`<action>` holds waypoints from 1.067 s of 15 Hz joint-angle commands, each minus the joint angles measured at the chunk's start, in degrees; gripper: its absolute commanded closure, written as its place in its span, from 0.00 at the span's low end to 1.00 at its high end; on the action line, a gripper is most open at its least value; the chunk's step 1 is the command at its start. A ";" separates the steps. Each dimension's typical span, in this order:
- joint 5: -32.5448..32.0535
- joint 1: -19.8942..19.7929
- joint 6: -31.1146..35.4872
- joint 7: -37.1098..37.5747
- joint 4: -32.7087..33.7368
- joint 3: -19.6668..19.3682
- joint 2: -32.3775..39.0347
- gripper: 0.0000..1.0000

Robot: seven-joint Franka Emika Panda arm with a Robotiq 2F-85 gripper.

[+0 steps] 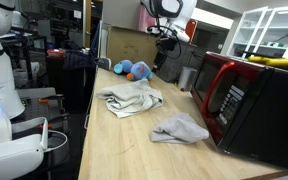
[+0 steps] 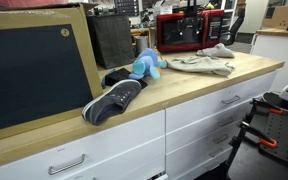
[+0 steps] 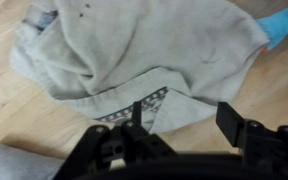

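Observation:
In the wrist view my gripper [image 3: 184, 118] is open, its two dark fingers [image 3: 234, 122] spread wide with nothing between them. It hangs above a crumpled grey cloth [image 3: 134, 50] with a patterned hem, lying on the wooden counter [image 3: 24, 110]. In an exterior view the gripper [image 1: 164, 40] is raised above the far end of the counter, well over the cloth [image 1: 132, 98]. A blue plush toy [image 1: 134, 70] lies just behind that cloth and shows at the wrist view's top right corner [image 3: 284, 22].
A second grey cloth [image 1: 181, 128] lies nearer the red microwave [image 1: 244, 95], which stands along one side of the counter. A dark shoe [image 2: 114, 98] rests beside the plush toy [image 2: 147, 65]. A large box with a dark panel stands at the counter's end.

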 commanded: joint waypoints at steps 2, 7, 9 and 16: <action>-5.23 -3.48 -5.73 -11.27 -4.16 -2.97 -3.10 0.00; -9.64 -5.22 -3.86 -19.01 -11.65 -4.42 -5.71 0.00; -9.63 -5.30 -2.27 -19.70 -14.20 -4.46 -6.41 0.00; -12.01 -5.30 11.16 -31.03 -21.53 -3.27 -7.49 0.00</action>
